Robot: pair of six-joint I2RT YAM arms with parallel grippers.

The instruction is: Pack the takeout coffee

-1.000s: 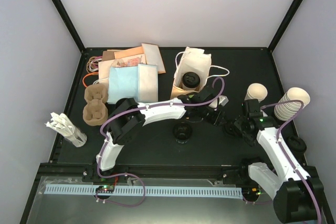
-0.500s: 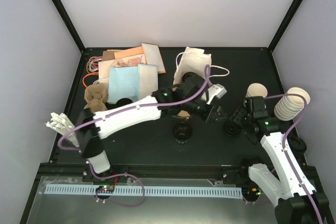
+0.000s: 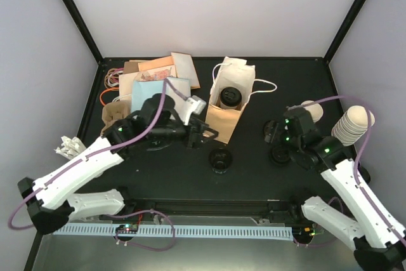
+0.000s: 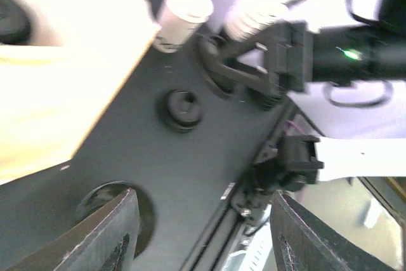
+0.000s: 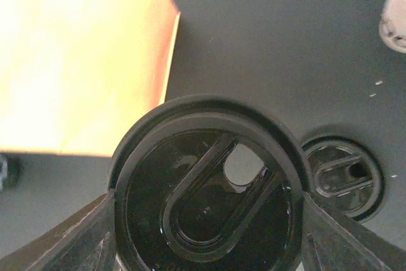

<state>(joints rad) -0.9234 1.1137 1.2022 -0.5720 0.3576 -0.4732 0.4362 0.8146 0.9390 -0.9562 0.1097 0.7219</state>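
As the top view looks straight down, the takeout coffee shows only its black lid: it stands inside the brown paper bag, at 12 o'clock from the table's middle, and the bag walls hide its lettering. The left gripper hangs at the bag's 8 o'clock, jaws apart and nothing between them. The right gripper, at the bag's 4 o'clock, seems clamped on a held lid. Two more lids lie on the table: a loose lid at the bag's 6 o'clock and a second lid just below the right gripper. At 3 o'clock there is one cup stack and one cream cup, which the right arm half covers. The left arm hides most of the cardboard carrier at 9 o'clock.
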